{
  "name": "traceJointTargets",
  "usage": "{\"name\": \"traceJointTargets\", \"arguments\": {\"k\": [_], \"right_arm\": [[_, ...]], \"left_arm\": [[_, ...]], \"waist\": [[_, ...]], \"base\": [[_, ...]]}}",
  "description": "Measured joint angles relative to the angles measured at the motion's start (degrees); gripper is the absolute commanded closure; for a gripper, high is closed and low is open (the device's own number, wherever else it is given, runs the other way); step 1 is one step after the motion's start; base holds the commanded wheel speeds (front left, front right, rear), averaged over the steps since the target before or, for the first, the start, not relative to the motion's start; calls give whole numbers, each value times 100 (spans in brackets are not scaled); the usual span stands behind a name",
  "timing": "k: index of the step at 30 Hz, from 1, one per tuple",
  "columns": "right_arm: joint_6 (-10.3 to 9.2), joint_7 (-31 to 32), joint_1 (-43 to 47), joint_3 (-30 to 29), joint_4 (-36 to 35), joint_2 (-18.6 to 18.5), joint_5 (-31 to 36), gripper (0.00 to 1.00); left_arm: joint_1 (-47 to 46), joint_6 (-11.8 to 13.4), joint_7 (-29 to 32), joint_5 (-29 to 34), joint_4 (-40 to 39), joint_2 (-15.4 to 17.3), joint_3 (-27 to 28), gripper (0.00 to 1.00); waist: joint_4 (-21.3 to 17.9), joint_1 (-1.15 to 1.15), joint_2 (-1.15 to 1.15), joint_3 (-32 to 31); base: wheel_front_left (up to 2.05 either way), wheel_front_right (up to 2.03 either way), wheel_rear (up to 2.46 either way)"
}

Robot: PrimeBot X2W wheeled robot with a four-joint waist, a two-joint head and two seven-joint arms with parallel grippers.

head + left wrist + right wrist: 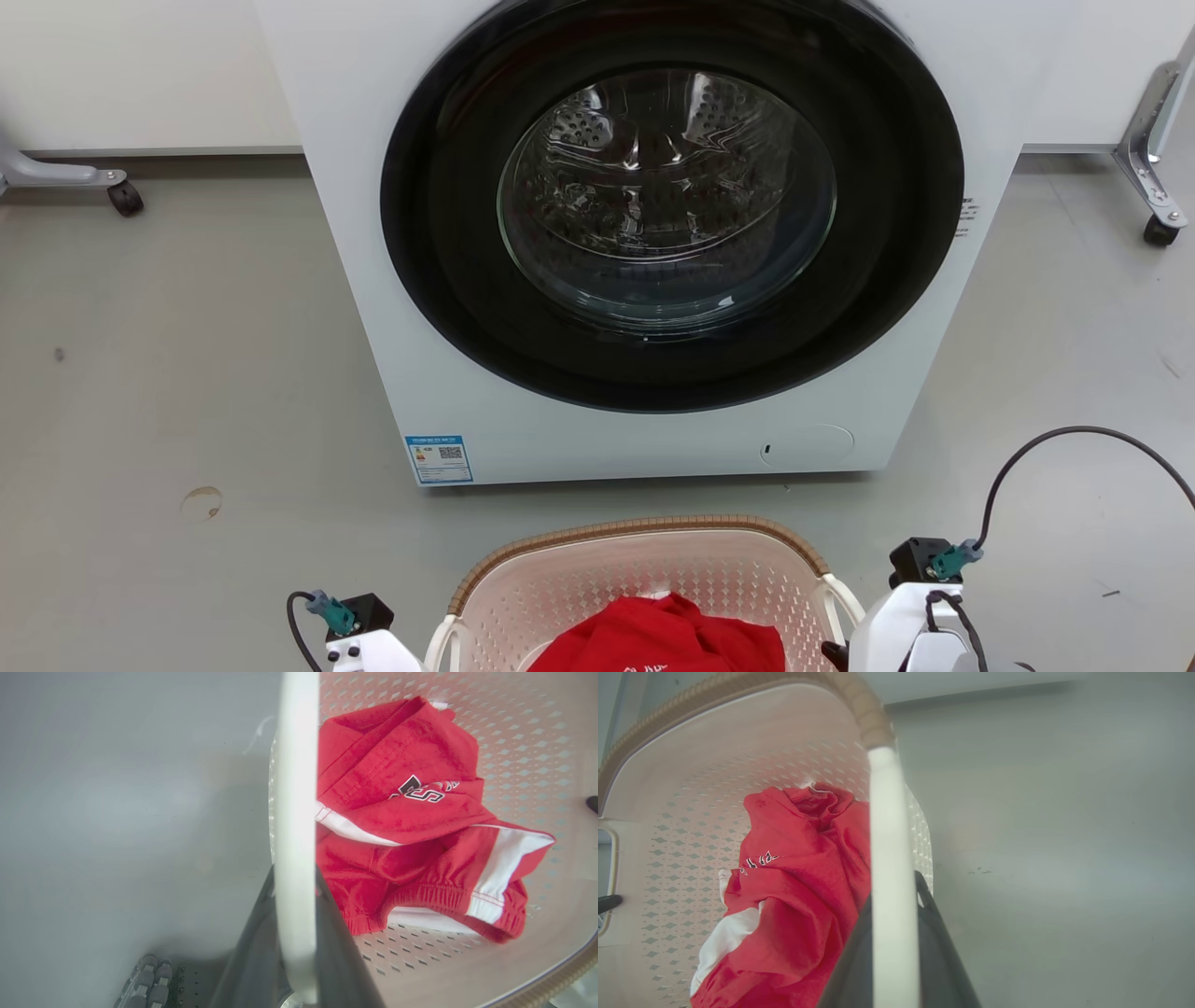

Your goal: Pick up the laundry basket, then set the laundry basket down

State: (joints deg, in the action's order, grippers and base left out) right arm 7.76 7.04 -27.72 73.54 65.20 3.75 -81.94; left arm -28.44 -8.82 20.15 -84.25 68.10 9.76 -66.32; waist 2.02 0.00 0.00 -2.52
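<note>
Laundry basket (644, 530) centred between the arms, in front of washer (653, 439), long axis left-right. Left claw (294, 876) and right claw (894, 887) each pinch an end handle (294, 788) (red clothes (402, 812) inside). Lifted or on floor (187, 373): can't tell.

The head view's bottom edge cuts off the near half of the pale pink perforated plastic laundry basket (597, 579) and most of the red-and-white fabric garment (663, 639) inside. Its top edge crops the white front-loading washer (653, 448), whose blue label (439, 459) is too small to read. In the wrist views, blurred white handles (293, 788) cover the finger gaps of the left hand (295, 873) and right hand (894, 884).
</note>
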Motion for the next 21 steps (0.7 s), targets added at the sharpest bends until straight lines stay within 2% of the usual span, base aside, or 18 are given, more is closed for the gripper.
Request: {"name": "traceJointTargets", "arguments": {"k": [21], "right_arm": [[2, 0, 0, 9, 0, 4, -21, 100]], "left_arm": [[-1, -1, 0, 0, 21, 0, -7, 100]], "waist": [[0, 0, 0, 1]], "base": [[0, 0, 0]]}}
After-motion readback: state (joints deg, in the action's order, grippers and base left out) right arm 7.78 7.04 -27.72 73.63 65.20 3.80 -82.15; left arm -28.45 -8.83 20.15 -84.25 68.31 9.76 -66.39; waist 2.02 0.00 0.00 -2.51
